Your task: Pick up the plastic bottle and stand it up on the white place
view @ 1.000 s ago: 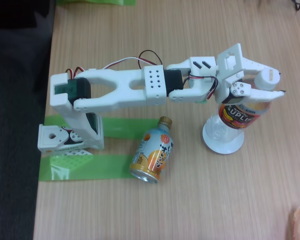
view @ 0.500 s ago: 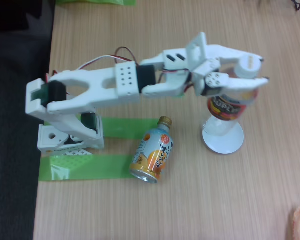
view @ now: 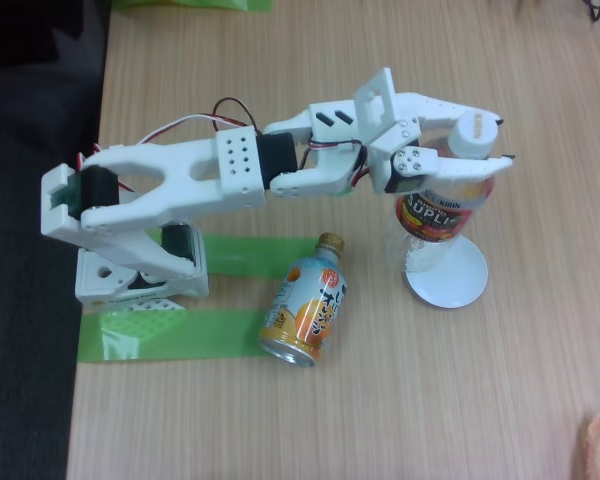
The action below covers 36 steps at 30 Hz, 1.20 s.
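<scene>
Green tape strips [view: 170,335] are marking the arm's base at the left of the fixed view, and beside them an orange bottle-can [view: 304,305] is lying on the wooden table [view: 280,420]. Further right, we are watching the gripper [view: 480,165], closed on the plastic bottle [view: 435,215], pulling back toward the base: over the last second the bottle's foot has been sliding to the left edge of the white place [view: 450,275], so we judge the placement is drifting off centre.
</scene>
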Tool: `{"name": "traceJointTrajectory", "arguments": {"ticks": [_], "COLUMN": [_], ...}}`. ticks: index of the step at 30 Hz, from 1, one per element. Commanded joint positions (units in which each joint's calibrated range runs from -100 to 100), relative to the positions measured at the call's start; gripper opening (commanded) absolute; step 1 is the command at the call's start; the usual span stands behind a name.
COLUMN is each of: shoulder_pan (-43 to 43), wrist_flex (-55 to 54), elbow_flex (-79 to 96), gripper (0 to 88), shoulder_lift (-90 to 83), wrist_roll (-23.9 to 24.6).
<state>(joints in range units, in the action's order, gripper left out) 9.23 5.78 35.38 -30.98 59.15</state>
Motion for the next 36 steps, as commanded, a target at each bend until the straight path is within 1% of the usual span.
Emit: {"name": "traceJointTrajectory", "arguments": {"ticks": [1, 5, 10, 19, 26, 29, 32, 36], "shoulder_pan": [0.4, 0.4, 0.5, 4.1, 3.9, 3.7, 3.5, 3.5], "wrist_flex": [-4.9, -11.2, -15.8, -16.5, -16.5, -16.5, -16.8, -21.6], "elbow_flex": [-0.2, 0.0, -0.2, 0.0, 0.1, -0.2, -0.8, -0.4], "gripper": [4.1, 4.1, 4.1, 4.1, 4.1, 4.1, 4.1, 4.1], "shoulder_lift": [0.4, 3.1, 7.3, 9.3, 9.5, 11.6, 14.2, 16.2], "wrist_roll": [-1.8, -2.2, -2.2, -2.3, -2.9, -4.0, -4.0, -4.0]}}
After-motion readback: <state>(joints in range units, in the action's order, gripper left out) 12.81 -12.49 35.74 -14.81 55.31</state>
